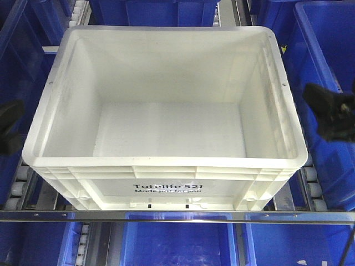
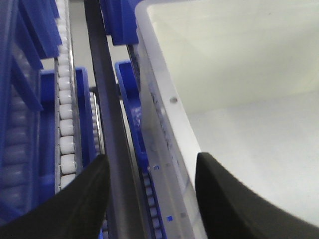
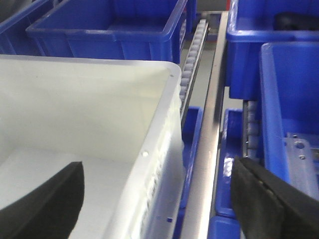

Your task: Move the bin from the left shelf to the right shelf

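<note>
Partly cropped: bin (image 1: 166,127), end effectors.

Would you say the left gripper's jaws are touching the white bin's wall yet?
Apart. The left wrist view shows the left gripper open, its jaws short of the white bin wall, with a visible gap.

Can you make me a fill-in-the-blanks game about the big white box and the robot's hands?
1. The big bin in the middle is the colour ____.
2. Inside, the bin holds ____.
3. The bins all around it are ____.
4. The left hand has its fingers apart, outside the bin's side wall, so it is ____, like the right hand.

Missing words: white; nothing; blue; open
</note>
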Available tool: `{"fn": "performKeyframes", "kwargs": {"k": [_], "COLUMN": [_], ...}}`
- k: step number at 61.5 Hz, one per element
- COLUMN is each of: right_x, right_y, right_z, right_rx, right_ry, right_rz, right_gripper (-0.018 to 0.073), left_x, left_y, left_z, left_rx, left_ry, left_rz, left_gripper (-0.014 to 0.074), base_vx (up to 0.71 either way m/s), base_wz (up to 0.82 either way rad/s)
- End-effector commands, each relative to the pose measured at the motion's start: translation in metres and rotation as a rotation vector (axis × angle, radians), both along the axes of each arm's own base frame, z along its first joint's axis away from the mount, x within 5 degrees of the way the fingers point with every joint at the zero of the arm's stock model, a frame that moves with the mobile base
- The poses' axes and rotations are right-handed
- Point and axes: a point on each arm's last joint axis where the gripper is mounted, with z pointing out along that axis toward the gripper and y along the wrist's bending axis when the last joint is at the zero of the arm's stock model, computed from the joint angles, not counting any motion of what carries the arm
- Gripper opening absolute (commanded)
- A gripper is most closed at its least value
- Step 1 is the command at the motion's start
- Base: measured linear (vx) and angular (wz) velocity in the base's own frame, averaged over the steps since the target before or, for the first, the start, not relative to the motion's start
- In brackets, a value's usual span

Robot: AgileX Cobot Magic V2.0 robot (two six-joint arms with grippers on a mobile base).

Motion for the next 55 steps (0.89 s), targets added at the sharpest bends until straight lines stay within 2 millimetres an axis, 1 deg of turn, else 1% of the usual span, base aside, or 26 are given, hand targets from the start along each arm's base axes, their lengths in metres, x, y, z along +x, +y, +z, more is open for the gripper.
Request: {"fn": "performKeyframes", "kwargs": {"k": [1,5,10,16,23,27,32,41,50,53,55], "right_x": [-0.017,-0.032,-0.046,-0.055,-0.051,-0.047,-0.041,-0.035,-0.034,-0.034,-0.034], "right_y": [-0.007,-0.01,-0.013,-0.015,-0.018,-0.022,-0.024,-0.024,-0.024,-0.024,-0.024], "right_z": [0.009,0.0,-0.01,-0.021,-0.033,-0.035,-0.038,-0.041,-0.042,-0.042,-0.042], "right_rx": [-0.019,-0.048,-0.056,-0.073,-0.137,-0.144,-0.14,-0.146,-0.147,-0.147,-0.147], "right_ry": [-0.168,-0.206,-0.233,-0.263,-0.331,-0.4,-0.447,-0.446,-0.443,-0.443,-0.443], "right_rz": [-0.029,-0.026,-0.024,-0.029,-0.07,-0.12,-0.166,-0.184,-0.183,-0.183,-0.183], "right_gripper": [0.0586,0.0586,0.0586,0.0586,0.0586,0.0586,0.0586,0.0586,0.0584,0.0569,0.0538], "left_x": [-0.022,-0.039,-0.053,-0.062,-0.059,-0.055,-0.051,-0.049,-0.049,-0.049,-0.049], "left_y": [0.005,0.008,0.011,0.013,0.015,0.015,0.016,0.016,0.016,0.016,0.016], "left_z": [0.008,0.003,-0.005,-0.014,-0.02,-0.026,-0.031,-0.031,-0.03,-0.031,-0.031], "left_rx": [-0.039,-0.048,-0.054,-0.06,-0.079,-0.085,-0.093,-0.096,-0.096,-0.096,-0.096], "left_ry": [-0.155,-0.2,-0.237,-0.277,-0.368,-0.407,-0.448,-0.472,-0.474,-0.473,-0.472], "left_rz": [0.008,0.008,0.008,0.011,0.035,0.049,0.065,0.072,0.072,0.072,0.072], "left_gripper": [0.0379,0.0379,0.0379,0.0379,0.0379,0.0379,0.0379,0.0379,0.0377,0.0365,0.0345], "base_vx": [0.0,0.0,0.0,0.0,0.0,0.0,0.0,0.0,0.0,0.0,0.0], "base_wz": [0.0,0.0,0.0,0.0,0.0,0.0,0.0,0.0,0.0,0.0,0.0]}}
